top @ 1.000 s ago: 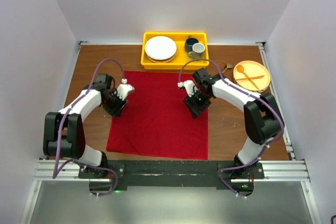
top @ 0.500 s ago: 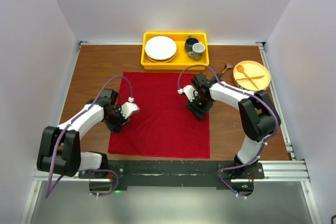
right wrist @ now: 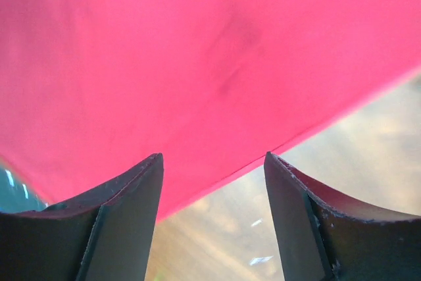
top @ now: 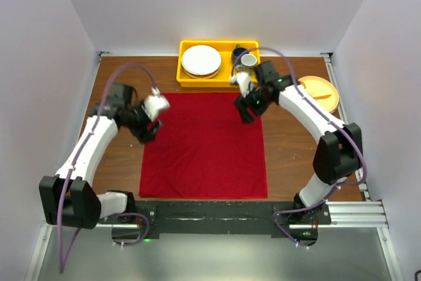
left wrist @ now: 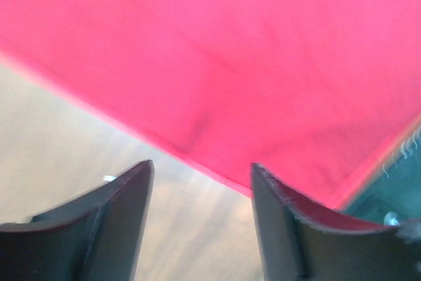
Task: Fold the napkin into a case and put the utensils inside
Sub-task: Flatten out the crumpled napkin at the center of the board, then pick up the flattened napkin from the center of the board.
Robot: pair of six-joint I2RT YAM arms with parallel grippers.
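The red napkin (top: 204, 149) lies flat and spread open on the brown tabletop (top: 118, 77), just in front of the yellow tray (top: 197, 84).

The left tool (left wrist: 200, 170) is by the napkin's far left corner. Its two fingers (left wrist: 112, 222) are wide apart with nothing between them. In the left wrist view the napkin's edge runs just past the fingertips, with bare wood under them. That picture is blurry, so I cannot tell whether the fingers touch the cloth.

The right tool (right wrist: 212, 160) is by the far right corner. It is wide too and holds nothing, and the cloth edge crosses just ahead of its fingers (right wrist: 118, 222).

From above, the right arm covers a big part of the orange plate (top: 327, 99), so what lies on it is mostly hidden. In the tray, a white plate (top: 201, 60) shows whole. The grey cup (top: 248, 61) seems partly covered by the arm's purple cable (top: 283, 57).
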